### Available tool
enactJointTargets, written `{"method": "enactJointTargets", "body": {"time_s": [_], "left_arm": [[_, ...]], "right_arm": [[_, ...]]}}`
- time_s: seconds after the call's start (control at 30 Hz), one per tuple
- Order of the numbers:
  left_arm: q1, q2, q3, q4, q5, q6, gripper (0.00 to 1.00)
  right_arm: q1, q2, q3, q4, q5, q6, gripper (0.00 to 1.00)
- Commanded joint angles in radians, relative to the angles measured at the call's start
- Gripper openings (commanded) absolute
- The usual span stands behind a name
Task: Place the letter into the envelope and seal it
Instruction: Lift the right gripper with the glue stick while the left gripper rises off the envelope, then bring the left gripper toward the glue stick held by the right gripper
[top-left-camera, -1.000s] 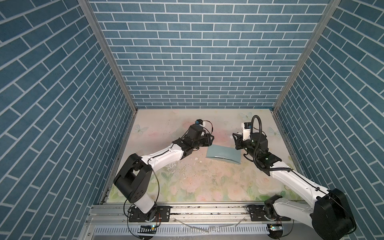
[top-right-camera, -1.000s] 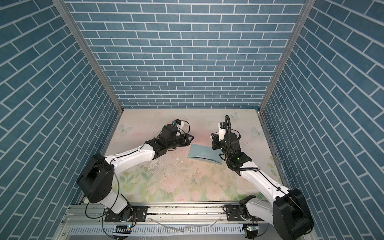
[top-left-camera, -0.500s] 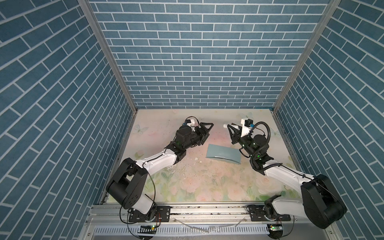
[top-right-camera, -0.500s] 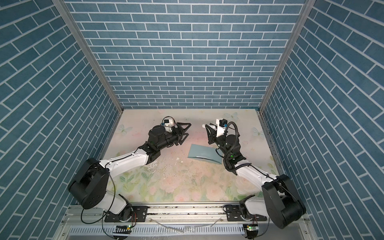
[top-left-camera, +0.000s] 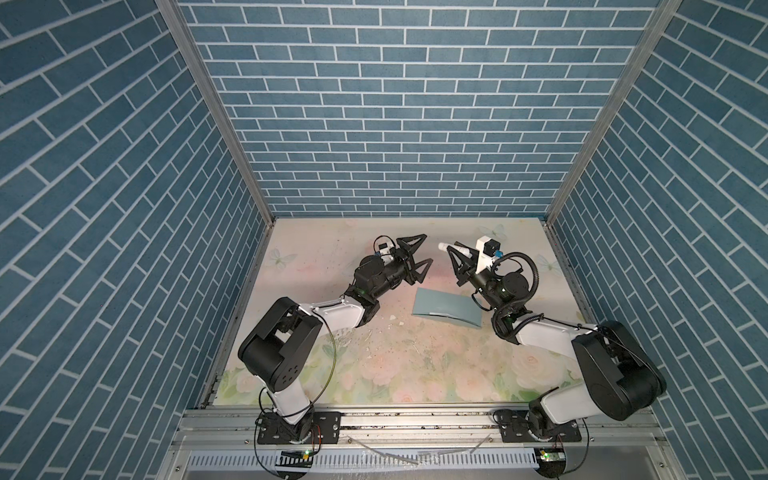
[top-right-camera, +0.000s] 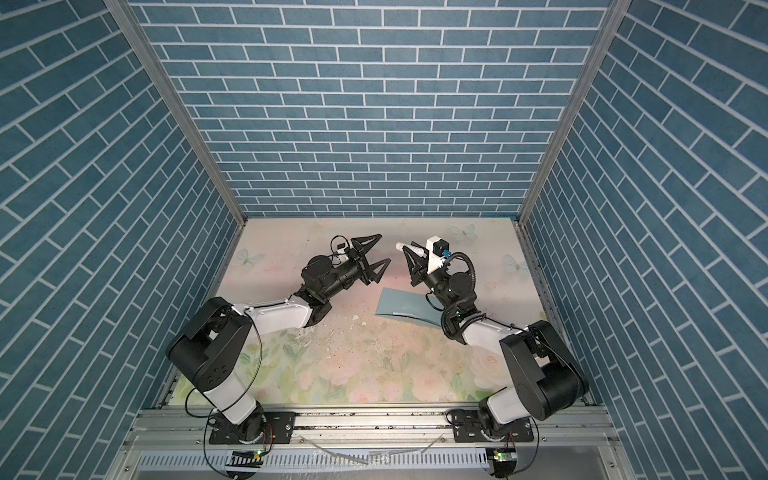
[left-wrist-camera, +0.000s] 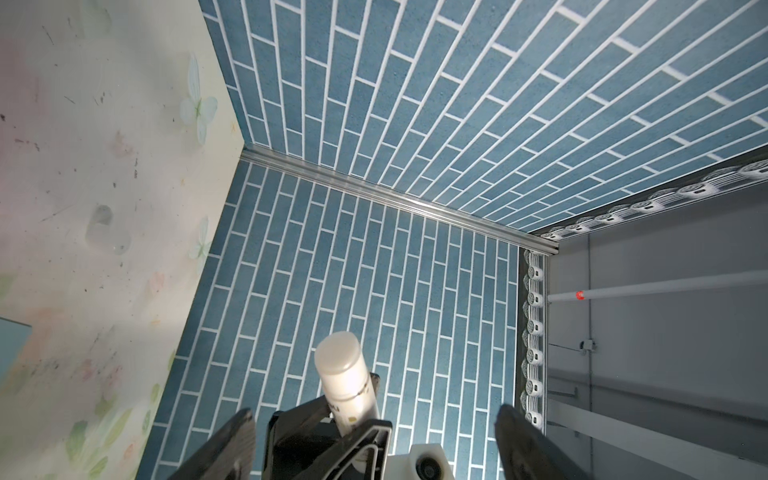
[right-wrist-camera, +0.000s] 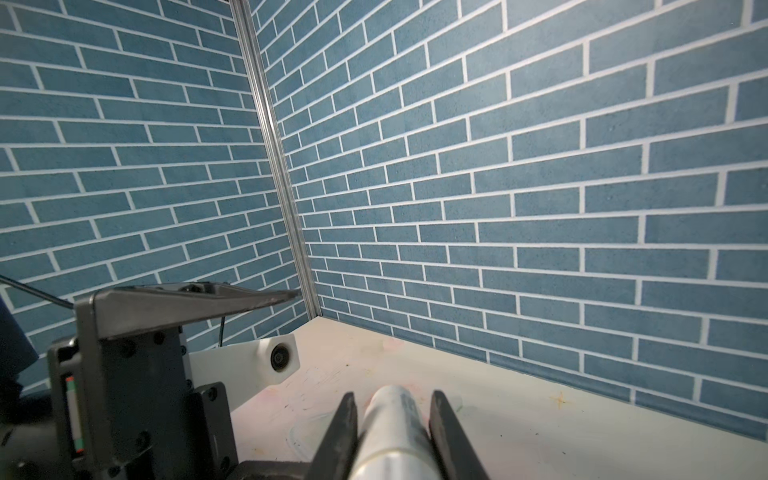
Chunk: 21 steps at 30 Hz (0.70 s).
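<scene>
Both top views first: a pale worktop (top-left-camera: 324, 249) (top-right-camera: 291, 249) printed with roses and butterflies, scuffed and dotted with crumbs. Blue brick-pattern walls (top-left-camera: 399, 124) (top-right-camera: 374, 124) box it in on three sides, and a metal rail (top-left-camera: 415, 419) (top-right-camera: 374, 419) runs across the front. The envelope (top-left-camera: 446, 305) (top-right-camera: 405, 305) lies flat on the worktop, right of centre, with a pale strip along its near edge. The right arm's wrist covers its far right corner. Above it the left fingers (top-left-camera: 411, 239) (top-right-camera: 365, 240) are spread wide with nothing in them. Facing them, a little apart, the right fingers (top-left-camera: 457, 268) (top-right-camera: 412, 268) pinch a white tube (top-left-camera: 445, 247) (top-right-camera: 402, 247).

Over to the left wrist view: the worktop (left-wrist-camera: 83, 166) runs along one side, and two walls meet at a metal corner post (left-wrist-camera: 374, 195). Beyond the wall top is a grey room, where a pale rod (left-wrist-camera: 665, 286) carries a red mark. The two dark fingers (left-wrist-camera: 232, 440) stand far apart and empty. Between them pokes the tube (left-wrist-camera: 343, 374), held by the other arm. A sliver of the envelope (left-wrist-camera: 12, 345) shows at the frame's edge.

Right wrist view: brick walls fill most of it, split by a corner post (right-wrist-camera: 274, 166), with a strip of worktop (right-wrist-camera: 519, 407) beneath. The fingers (right-wrist-camera: 340, 436) clamp the tube (right-wrist-camera: 395, 428) from both sides. The left arm's finger (right-wrist-camera: 187, 299) and its white camera mount (right-wrist-camera: 282, 357) block one side.
</scene>
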Motion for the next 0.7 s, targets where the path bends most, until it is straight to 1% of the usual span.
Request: {"method": "enactJointTargets", "body": {"time_s": [0.0, 0.2, 0.43, 0.67], "left_arm": [[-0.01, -0.004, 0.015, 0.04, -0.005, -0.045, 0.9], [-0.025, 0.004, 0.034, 0.011, 0.004, -0.061, 0.88], [-0.031, 0.006, 0.042, 0.004, 0.003, -0.079, 0.77], [-0.032, 0.009, 0.04, -0.002, 0.006, -0.1, 0.7]], "right_arm": [[0.012, 0.021, 0.025, 0.108, -0.02, -0.029, 0.0], [0.028, 0.047, 0.042, 0.127, -0.022, -0.028, 0.0], [0.054, 0.08, 0.052, 0.138, -0.016, -0.035, 0.0], [0.078, 0.099, 0.067, 0.138, -0.014, -0.051, 0.0]]}}
